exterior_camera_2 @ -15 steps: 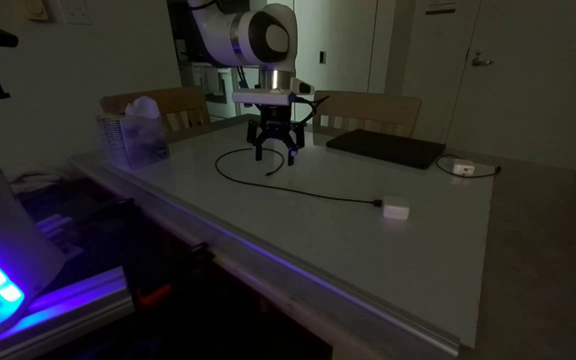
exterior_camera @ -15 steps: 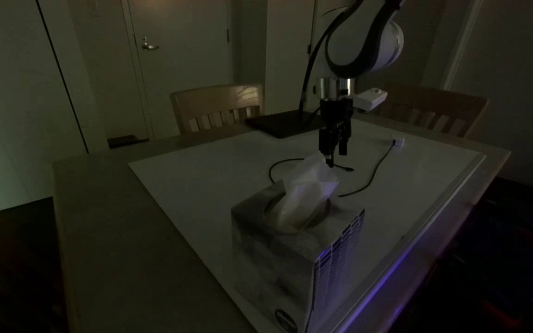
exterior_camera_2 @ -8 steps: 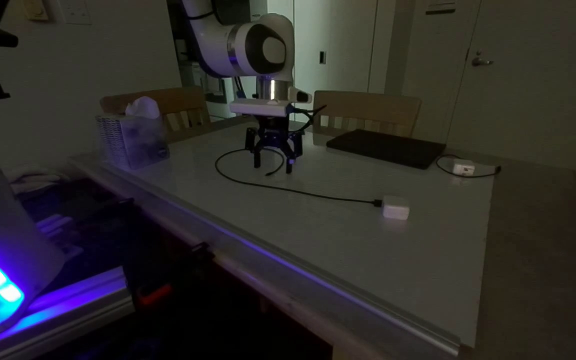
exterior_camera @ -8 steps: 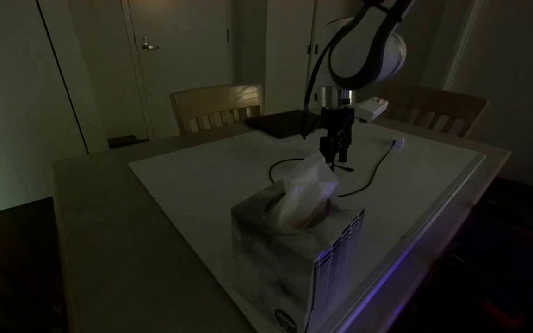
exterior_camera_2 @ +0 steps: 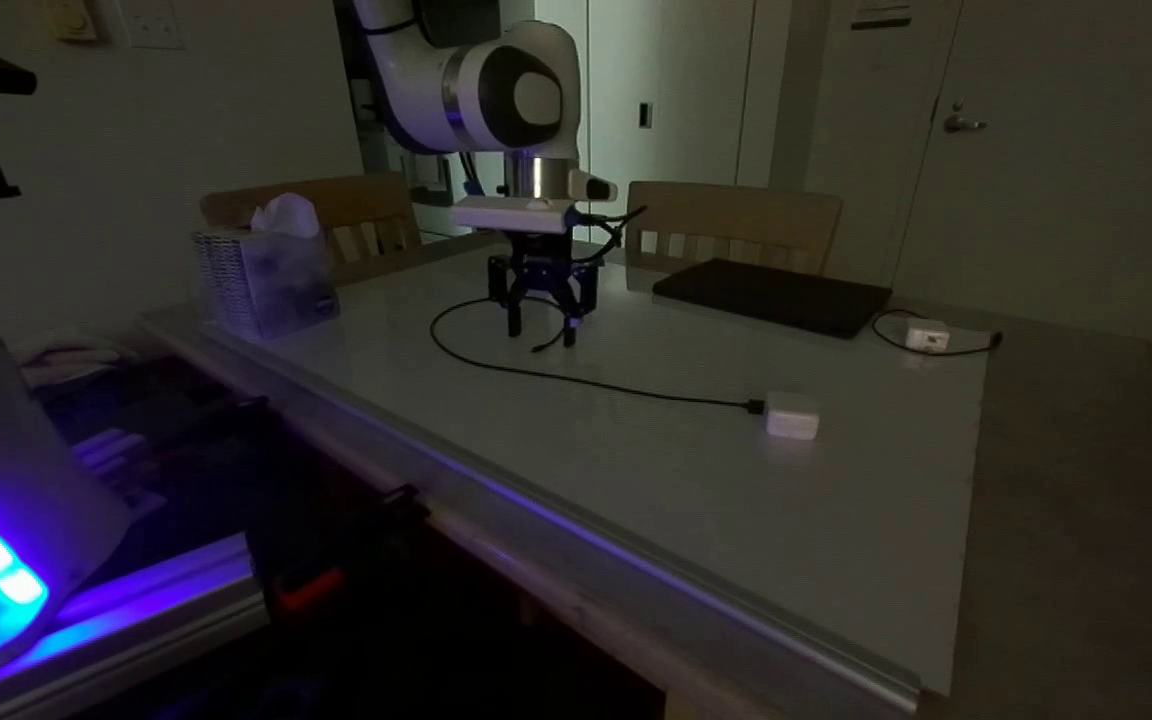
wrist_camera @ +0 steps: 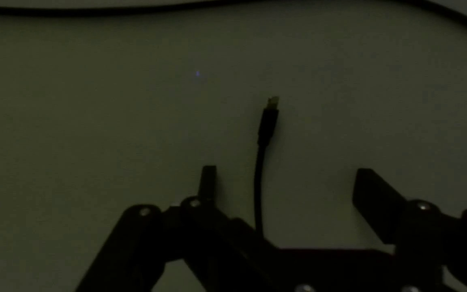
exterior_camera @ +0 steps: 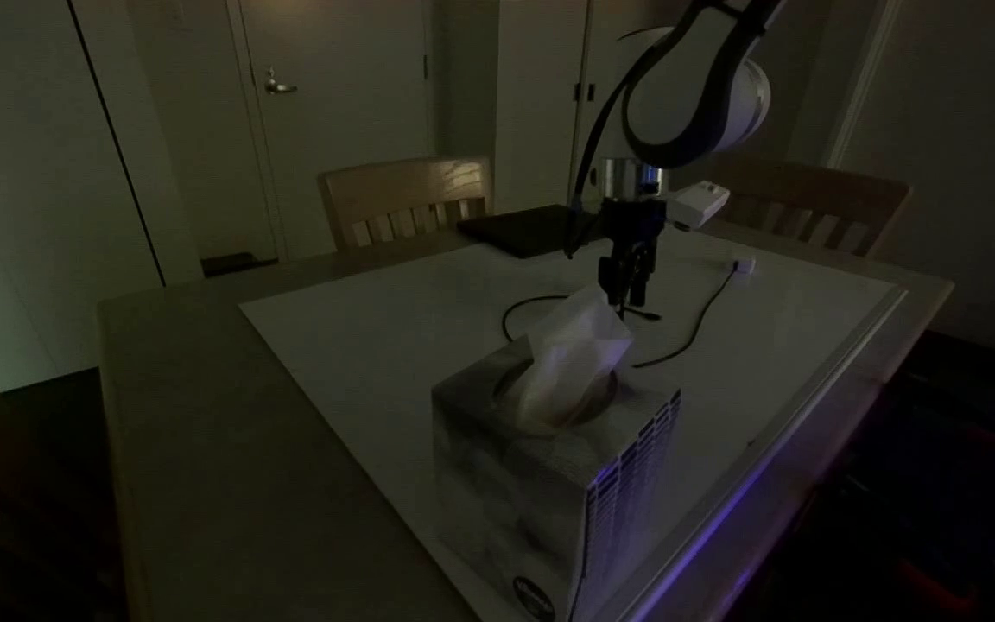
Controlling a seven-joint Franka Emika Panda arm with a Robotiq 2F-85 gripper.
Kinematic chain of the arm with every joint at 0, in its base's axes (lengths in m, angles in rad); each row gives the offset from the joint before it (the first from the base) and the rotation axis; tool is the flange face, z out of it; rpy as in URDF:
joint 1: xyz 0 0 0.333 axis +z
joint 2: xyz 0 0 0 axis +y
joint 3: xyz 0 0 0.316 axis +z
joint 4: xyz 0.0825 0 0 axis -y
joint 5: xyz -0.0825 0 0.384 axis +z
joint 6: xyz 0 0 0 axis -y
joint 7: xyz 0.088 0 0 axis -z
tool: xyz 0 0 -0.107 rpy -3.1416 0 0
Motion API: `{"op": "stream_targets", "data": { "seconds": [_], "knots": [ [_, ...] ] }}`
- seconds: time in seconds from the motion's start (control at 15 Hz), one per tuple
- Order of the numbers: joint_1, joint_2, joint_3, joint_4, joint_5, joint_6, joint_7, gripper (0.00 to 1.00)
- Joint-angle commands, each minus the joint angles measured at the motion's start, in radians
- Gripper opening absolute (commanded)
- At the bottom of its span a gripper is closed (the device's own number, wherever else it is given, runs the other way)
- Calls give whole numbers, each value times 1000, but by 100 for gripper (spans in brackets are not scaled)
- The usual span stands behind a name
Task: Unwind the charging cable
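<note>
One charging cable [wrist_camera: 258, 182], probably light and flexible, seems best pinched just behind its connector [wrist_camera: 268, 126] by the hand [wrist_camera: 286, 176], jaws spread and empty.

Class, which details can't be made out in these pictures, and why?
In an exterior view: part of the charging cable, hidden by the tissue box.
Wrist view: cable past its plug end, partly covered by jaws; its loop, cut off at the edges.
In an exterior view: the farther white block, its dark mark too small to identify.

White arm [exterior_camera_2: 473, 95], black fingers [wrist_camera: 375, 207], shiny screws [wrist_camera: 144, 211]
</note>
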Motion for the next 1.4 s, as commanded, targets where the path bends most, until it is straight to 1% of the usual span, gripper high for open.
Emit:
{"op": "stream_targets", "data": {
  "seconds": [0.0, 0.07, 0.27, 0.47, 0.53, 0.8, 0.93, 1.13, 1.2, 1.33],
  "knots": [
    [1, -4, -1, -55, 0, 65, 0, 54],
    [2, -8, 1, -57, 0, 68, 0, 45],
    [9, -18, 1, -61, -5, 74, 2, 26],
    [25, -25, -6, -58, -21, 75, 7, 4],
    [35, -25, -13, -53, -36, 75, 9, 0],
    [73, -19, -31, -12, -122, 38, -11, 1],
    [112, -15, -61, 9, -237, 27, -22, 1],
    [145, -4, -69, 41, -356, 3, -46, 1],
    [112, -26, -47, 4, -300, 27, -20, 3],
    [131, -24, -51, 15, -333, 22, -21, 3]
  ]
}}
